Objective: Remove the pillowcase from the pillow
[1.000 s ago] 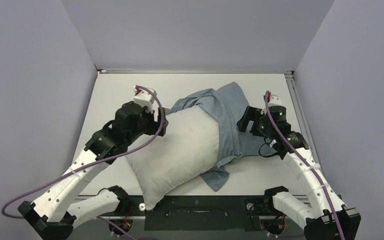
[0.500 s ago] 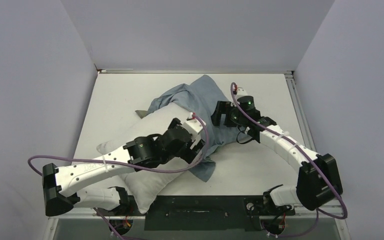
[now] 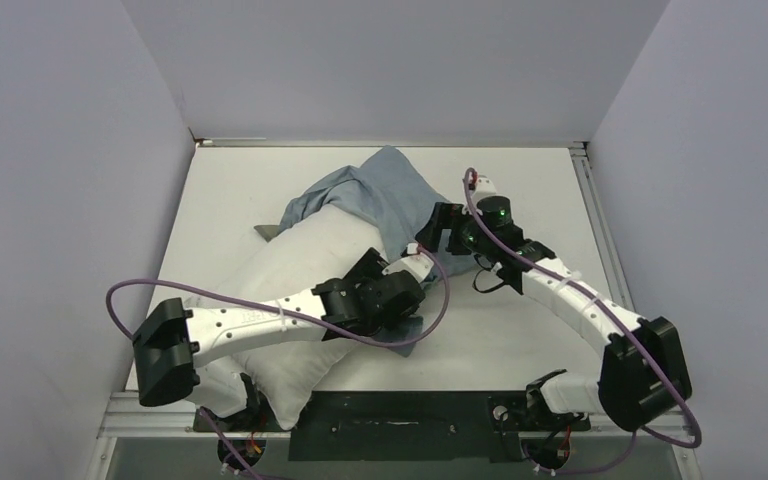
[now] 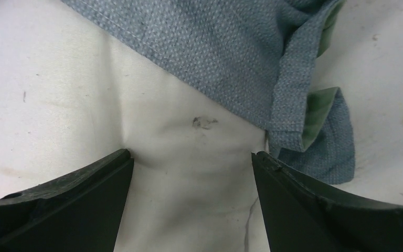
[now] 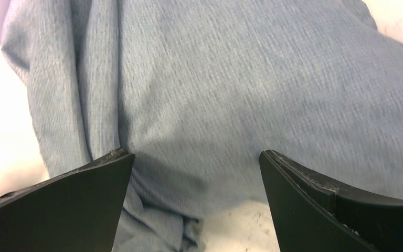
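Note:
The white pillow [image 3: 310, 265] lies diagonally across the table, its far end still inside the grey-blue pillowcase [image 3: 375, 195]. My left gripper [image 3: 410, 310] is open, pressed down on the pillow's near right side by the case's hem. In the left wrist view the pillow [image 4: 110, 115] bulges between the fingers [image 4: 78, 194], and the pillowcase [image 4: 231, 58] shows a green inner face at its folded edge. My right gripper [image 3: 438, 232] is open at the case's right side. In the right wrist view the pillowcase [image 5: 231, 94] fills the space ahead of the open fingers [image 5: 315, 194].
The white table [image 3: 520, 330] is walled by grey panels on three sides. A metal rail [image 3: 590, 200] runs along the right edge. A purple cable [image 3: 130, 300] loops off the left arm. A black plate [image 3: 390, 425] lies at the near edge between the arm bases.
My left arm swung from the pillow's left side across to its near right side. My right gripper moved left and farther in against the case. The pillow and case shifted towards the far left.

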Available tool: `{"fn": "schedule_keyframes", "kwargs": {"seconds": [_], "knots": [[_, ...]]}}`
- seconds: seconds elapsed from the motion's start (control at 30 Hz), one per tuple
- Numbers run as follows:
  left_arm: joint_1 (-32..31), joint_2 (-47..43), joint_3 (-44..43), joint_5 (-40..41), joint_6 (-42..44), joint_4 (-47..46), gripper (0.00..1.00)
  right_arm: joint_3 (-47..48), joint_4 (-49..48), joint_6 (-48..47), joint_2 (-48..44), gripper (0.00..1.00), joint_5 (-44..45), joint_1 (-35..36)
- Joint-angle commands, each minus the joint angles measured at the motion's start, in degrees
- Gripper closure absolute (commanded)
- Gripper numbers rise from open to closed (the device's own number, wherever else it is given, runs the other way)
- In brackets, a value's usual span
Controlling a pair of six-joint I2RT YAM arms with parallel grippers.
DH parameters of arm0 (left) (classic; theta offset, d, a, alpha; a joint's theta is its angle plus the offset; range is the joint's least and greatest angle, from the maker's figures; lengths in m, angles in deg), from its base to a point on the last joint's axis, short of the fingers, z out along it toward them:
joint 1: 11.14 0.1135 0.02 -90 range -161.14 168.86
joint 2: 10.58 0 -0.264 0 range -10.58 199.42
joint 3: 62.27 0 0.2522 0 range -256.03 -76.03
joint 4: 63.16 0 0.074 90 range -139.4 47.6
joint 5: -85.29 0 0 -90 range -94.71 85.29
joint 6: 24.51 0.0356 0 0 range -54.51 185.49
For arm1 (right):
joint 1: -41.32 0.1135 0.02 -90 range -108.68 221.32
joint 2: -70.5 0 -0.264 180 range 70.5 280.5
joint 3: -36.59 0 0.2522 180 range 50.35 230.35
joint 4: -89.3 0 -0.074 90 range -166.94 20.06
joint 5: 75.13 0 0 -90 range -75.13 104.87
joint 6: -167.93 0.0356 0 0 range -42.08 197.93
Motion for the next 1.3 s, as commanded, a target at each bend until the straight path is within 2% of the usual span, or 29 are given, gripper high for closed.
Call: {"fn": "schedule_keyframes", "kwargs": {"seconds": [0.0, 0.1, 0.17, 0.33, 0.37, 0.4, 0.77, 0.9, 0.97, 1.0, 1.03, 1.13, 1.2, 1.27], "knots": [[0.9, 3.4, 2.1, 5.8, -5.6, 0.5, 0.16, -6.6, -0.9, 2.6, -9.6, 0.06, 2.4, -1.2], [2.6, 4.7, 3.5, 7.1, -7.9, 0.6, 0.23, -11.8, -1.8, 4.9, -14.6, 0.08, 1.7, -2.7], [3.7, 4.7, 4.5, 7.2, -8.5, 0.1, 0.32, -14.8, -3.1, 6.1, -17.0, 0.08, 0.4, -3.0], [5.6, 1.9, 6.6, 5.8, -7.9, -2.7, 0.86, -21.6, -10.2, 8.6, -18.1, 0.08, -2.8, -3.0], [5.7, 1.0, 7.0, 5.4, -7.8, -3.2, 0.95, -22.4, -11.9, 9.0, -17.4, 0.08, -3.3, -2.9], [5.7, 0.0, 7.3, 4.9, -7.7, -3.6, 1.00, -23.2, -13.5, 9.2, -16.5, 0.08, -3.8, -2.9], [9.3, -14.8, 12.9, -6.7, -8.8, -8.5, 1.00, -25.5, -34.0, 12.2, -2.6, 0.08, -10.4, -1.2], [10.4, -17.1, 14.0, -8.2, -9.4, -8.8, 1.00, -23.5, -38.7, 13.2, 1.9, 0.02, -13.2, 0.6], [11.0, -17.4, 14.1, -8.0, -9.6, -8.3, 1.00, -22.5, -38.2, 12.8, 2.4, 0.20, -13.3, 1.3], [11.3, -17.3, 14.0, -7.7, -10.0, -7.8, 1.00, -22.2, -37.2, 12.7, 2.2, 0.40, -12.9, 1.4], [11.7, -17.2, 13.9, -7.1, -10.6, -7.1, 1.00, -21.7, -35.4, 12.2, 1.6, 0.54, -12.0, 1.3], [13.4, -17.5, 13.2, -6.1, -13.4, -4.1, 1.00, -21.0, -29.1, 9.5, -1.3, 0.83, -9.6, 1.0], [14.8, -18.7, 13.8, -6.3, -14.6, -3.1, 1.00, -20.5, -25.9, 8.3, -3.1, 0.94, -8.0, 0.2], [16.1, -20.4, 14.5, -6.9, -15.5, -2.6, 1.00, -19.7, -22.7, 7.5, -4.7, 0.95, -7.2, -1.5]]}}
